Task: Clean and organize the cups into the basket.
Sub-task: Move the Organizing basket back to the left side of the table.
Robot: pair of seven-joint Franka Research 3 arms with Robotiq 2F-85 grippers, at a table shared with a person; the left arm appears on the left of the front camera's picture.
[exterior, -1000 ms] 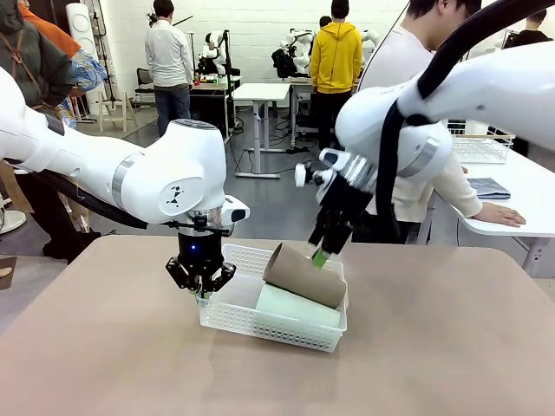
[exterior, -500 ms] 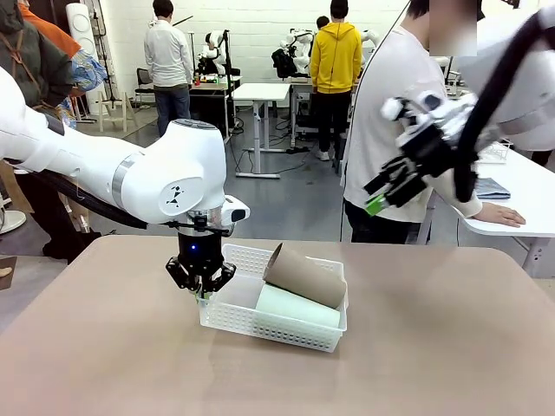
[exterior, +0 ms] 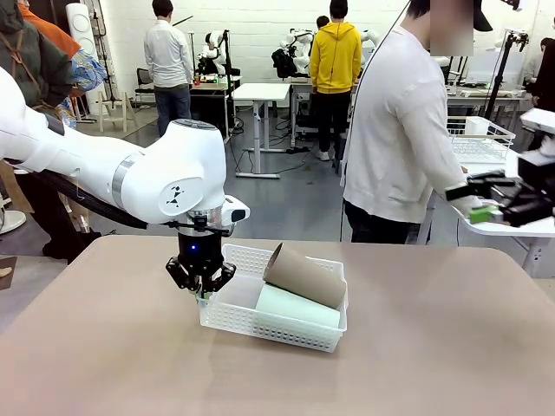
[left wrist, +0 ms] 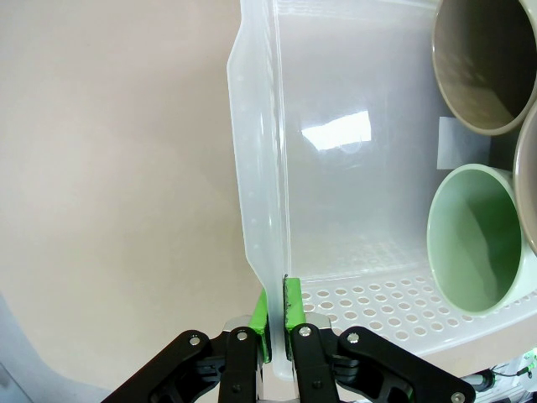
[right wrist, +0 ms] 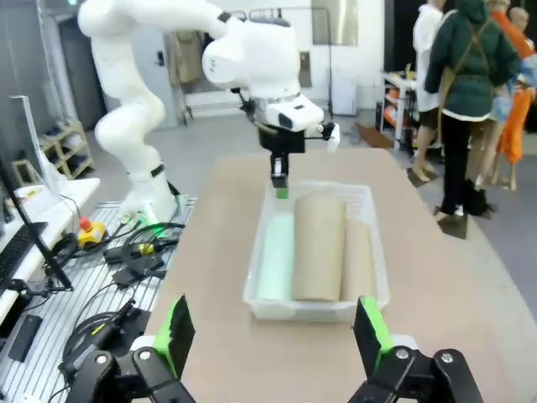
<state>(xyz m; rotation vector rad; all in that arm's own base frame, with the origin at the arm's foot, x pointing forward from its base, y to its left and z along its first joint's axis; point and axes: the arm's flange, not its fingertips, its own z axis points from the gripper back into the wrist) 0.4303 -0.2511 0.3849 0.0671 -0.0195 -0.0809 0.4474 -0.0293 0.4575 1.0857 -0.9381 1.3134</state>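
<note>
The white lattice basket (exterior: 269, 328) sits mid-table holding cups lying on their sides. A tan cup (exterior: 303, 276) rests on top of a mint green cup (exterior: 295, 305). My left gripper (exterior: 201, 284) is shut on the basket's left end rim. In the left wrist view its green pads (left wrist: 277, 306) pinch the basket wall (left wrist: 260, 168), with the mint cup's mouth (left wrist: 474, 239) and a tan cup's mouth (left wrist: 487, 67) inside. My right gripper (exterior: 473, 204) hangs open and empty at the far right. From there the right gripper (right wrist: 275, 332) looks down on the basket (right wrist: 310, 312), the mint cup (right wrist: 273, 256) and two tan cups (right wrist: 319, 243).
A person in a white top (exterior: 399, 130) stands at the table's far edge, leaning on a neighbouring white table that bears a wire basket (exterior: 481, 143). Cables and a metal rack (right wrist: 101, 285) lie off the table's side. Bare tabletop (exterior: 434, 347) surrounds the basket.
My right arm has swung up and away from above the basket to the far right, open throughout. The left gripper and the basket have not moved.
</note>
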